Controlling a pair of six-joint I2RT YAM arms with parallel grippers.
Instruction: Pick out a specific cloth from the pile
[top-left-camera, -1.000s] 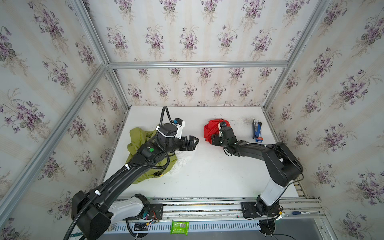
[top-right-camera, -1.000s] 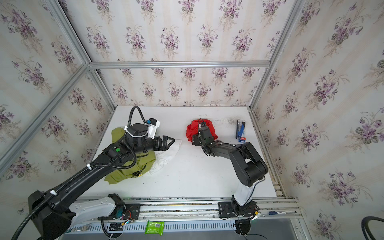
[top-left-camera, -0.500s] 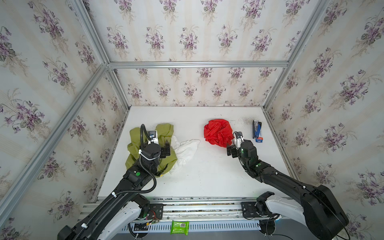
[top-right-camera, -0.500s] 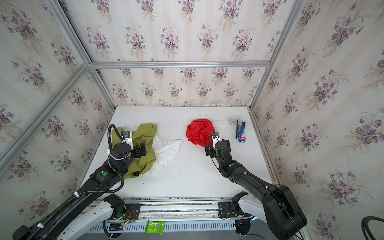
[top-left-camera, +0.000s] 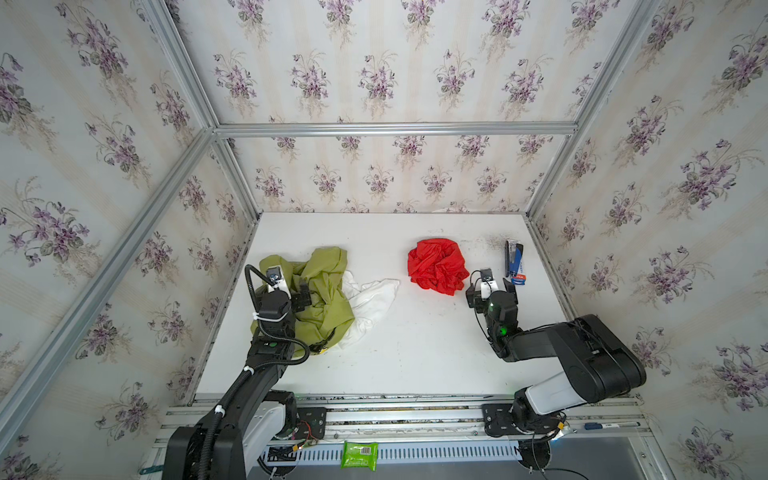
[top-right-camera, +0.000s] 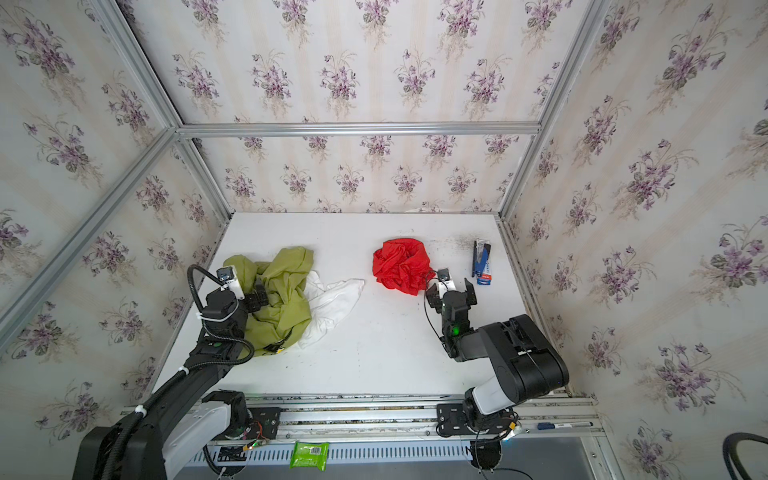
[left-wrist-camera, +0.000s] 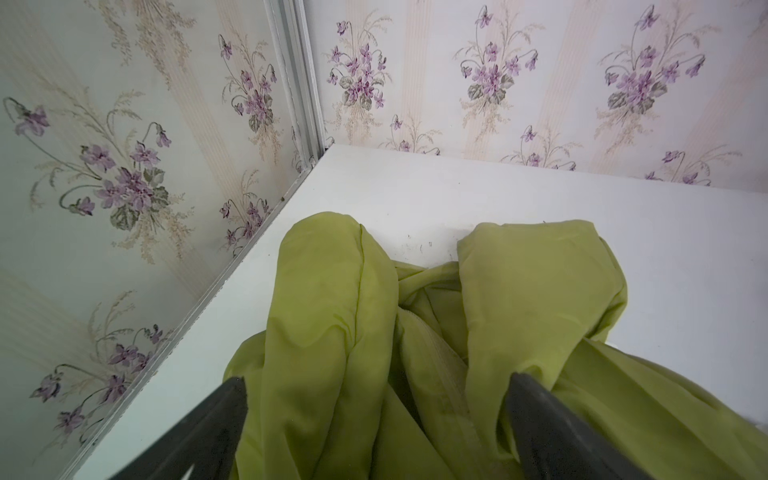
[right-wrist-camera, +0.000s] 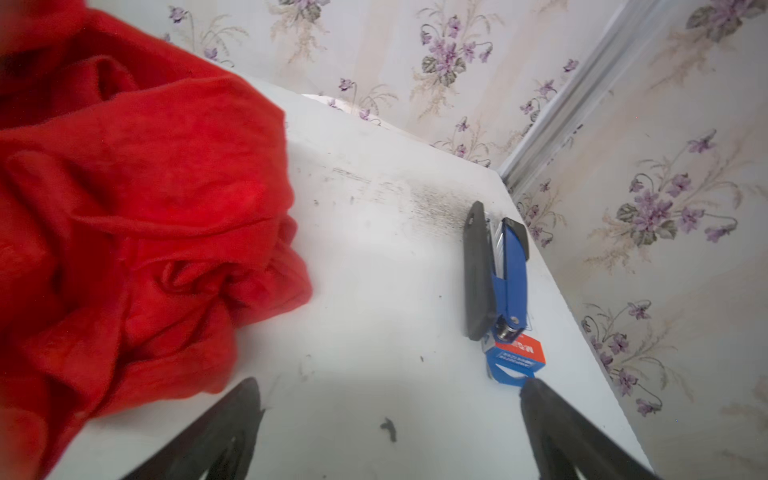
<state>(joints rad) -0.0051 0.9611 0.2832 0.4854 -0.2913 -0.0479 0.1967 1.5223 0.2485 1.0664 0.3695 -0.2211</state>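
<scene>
Floral wallpaper lines the booth on 3 sides, and the white worktop (top-left-camera: 415, 357) carries 2 separate groups of fabric. Right of centre in both top views the red cloth (top-left-camera: 436, 266) lies crumpled on its own, well apart from the pile (top-left-camera: 332, 303). What makes up that heap is the olive-green cloth (top-left-camera: 322, 291) with the white cloth (top-left-camera: 372, 301) spilling out toward the middle of the frame.

Judged from this layout, the picking step looks finished: the wanted cloth is out and lies free on bare worktop. Little is left except to bring both arms clear of the fabric without snagging a fold. If the red cloth had to go somewhere else, it would need a fresh grasp on 1 of its raised creases.

The right gripper (right-wrist-camera: 390, 384) has its jaws spread wide and holds nothing. It hovers over bare worktop, with the red cloth just beside it on 1 side and the blue stapler (right-wrist-camera: 503, 266) and small staple box (right-wrist-camera: 515, 353) on the other. The left gripper (left-wrist-camera: 376, 380) is equally spread and also empty, poised over the olive-green folds. Whether its fingers actually brush the fabric cannot be told.
</scene>
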